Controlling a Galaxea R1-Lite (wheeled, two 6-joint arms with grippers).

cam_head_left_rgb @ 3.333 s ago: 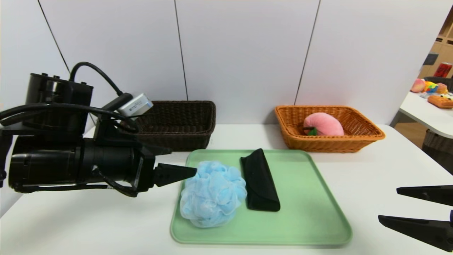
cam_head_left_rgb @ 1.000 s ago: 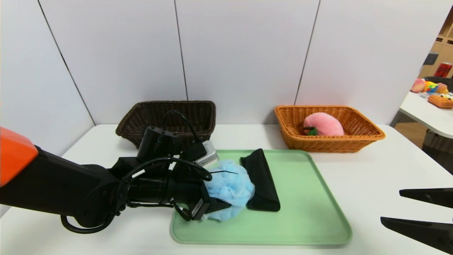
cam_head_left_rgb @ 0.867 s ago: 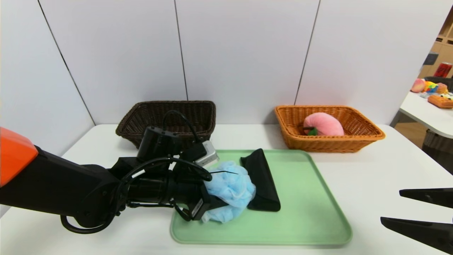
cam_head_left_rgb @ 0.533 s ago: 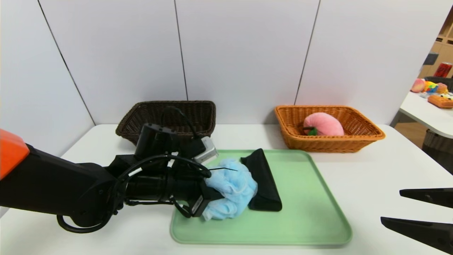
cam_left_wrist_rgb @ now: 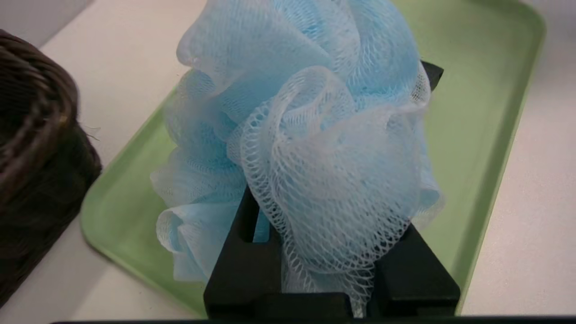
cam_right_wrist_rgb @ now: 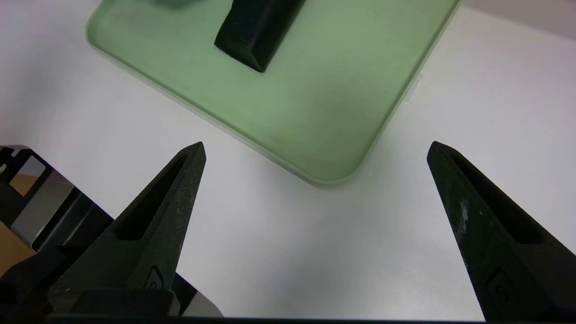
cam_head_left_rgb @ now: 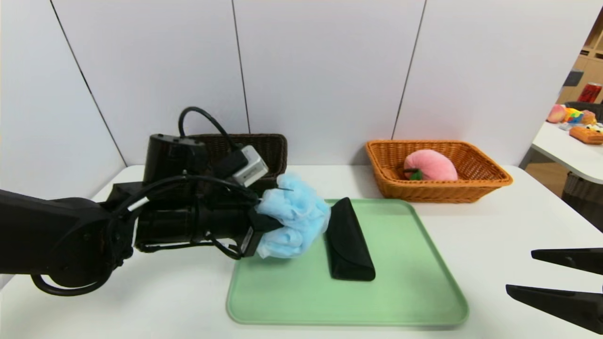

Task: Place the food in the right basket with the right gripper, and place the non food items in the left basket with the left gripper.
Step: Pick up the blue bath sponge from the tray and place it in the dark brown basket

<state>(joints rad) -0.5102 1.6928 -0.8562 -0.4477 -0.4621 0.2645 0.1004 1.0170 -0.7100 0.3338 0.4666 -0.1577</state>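
left gripper (cam_head_left_rgb: 278,226): gripping bath pouf (cam_head_left_rgb: 297,216) | black case (cam_head_left_rgb: 351,242) beside

A green tray (cam_head_left_rgb: 405,301) is set on the white surface (cam_head_left_rgb: 494,226), which is backed by pale wall panels (cam_head_left_rgb: 330,70) crossed by dark seams. Beyond the surface's far right corner, a second white table (cam_head_left_rgb: 560,148) can be seen, where a waffle-like item (cam_head_left_rgb: 586,135), a peach-like toy (cam_head_left_rgb: 557,114), a multicoloured item (cam_head_left_rgb: 573,116) and a red can (cam_head_left_rgb: 590,92) are gathered.
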